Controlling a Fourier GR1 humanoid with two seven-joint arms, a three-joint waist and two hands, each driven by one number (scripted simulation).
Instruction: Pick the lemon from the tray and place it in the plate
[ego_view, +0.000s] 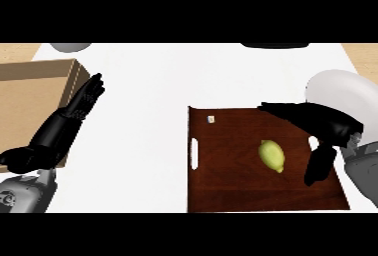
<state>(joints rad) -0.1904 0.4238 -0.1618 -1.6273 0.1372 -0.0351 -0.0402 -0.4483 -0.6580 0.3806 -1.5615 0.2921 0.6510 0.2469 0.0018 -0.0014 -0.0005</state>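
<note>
Lemon (272, 155) lying on tray (221, 195), right hand (321, 125) spread open beside it, holding nothing, left hand (70, 120) open

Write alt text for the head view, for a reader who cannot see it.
A yellow lemon lies on a dark wooden tray, with the robot's right hand open just right of it, not touching. A white plate sits behind that hand, and the left hand rests open at far left.

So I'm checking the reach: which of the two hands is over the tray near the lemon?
The right hand, open above the dark wooden tray just right of the lemon. The left hand rests open by the cardboard box.
</note>
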